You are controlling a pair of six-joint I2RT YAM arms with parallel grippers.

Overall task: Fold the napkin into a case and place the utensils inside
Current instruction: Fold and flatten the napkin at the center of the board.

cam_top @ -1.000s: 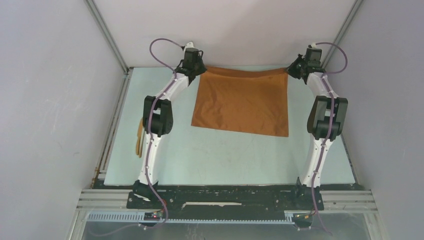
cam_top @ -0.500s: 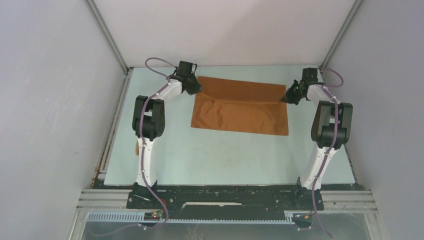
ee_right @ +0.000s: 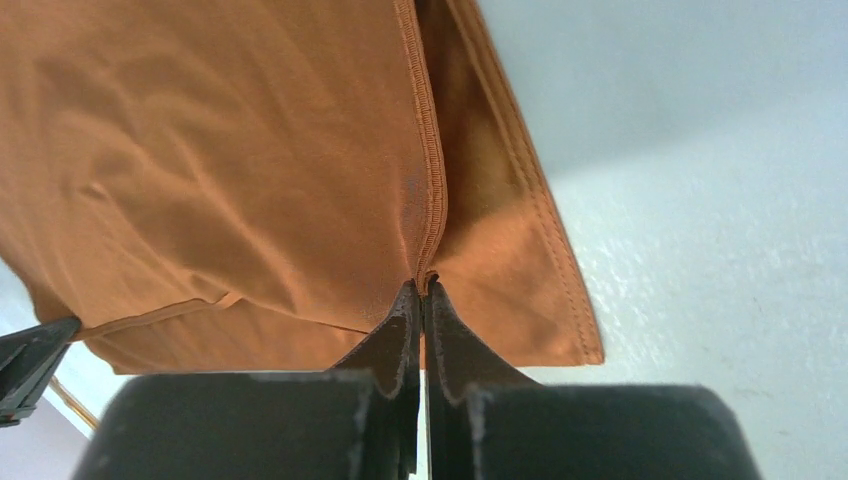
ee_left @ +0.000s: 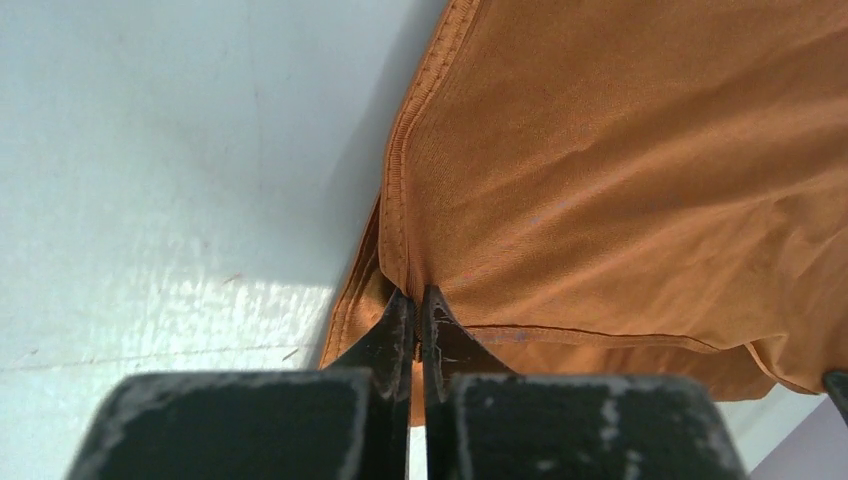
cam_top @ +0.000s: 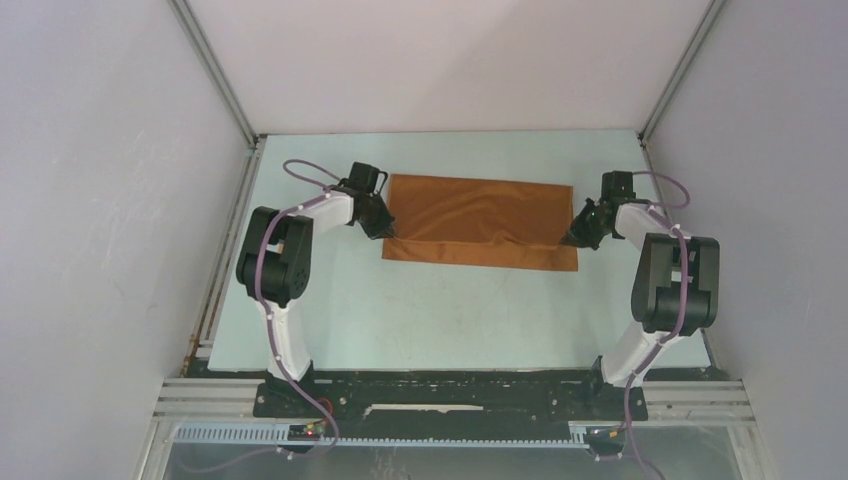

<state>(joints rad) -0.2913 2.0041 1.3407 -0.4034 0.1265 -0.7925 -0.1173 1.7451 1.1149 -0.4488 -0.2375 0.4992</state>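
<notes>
Top external: napkin [cam_top: 478, 222] lies on the far half of the worktop [cam_top: 450, 320] as a wide doubled-over band, spanning the gap between both arms. Left jaws are pressed together on the upper layer's left hem. Right jaws likewise pinch its right hem. Wrist views: cloth fans out straight ahead of each tip, with the lower layer beneath and a strip of it uncovered along the near edge.

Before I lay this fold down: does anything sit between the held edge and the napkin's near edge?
Nothing visible. The left gripper and right gripper each pinch a corner of the napkin; only bare cloth lies ahead to the near edge.
</notes>
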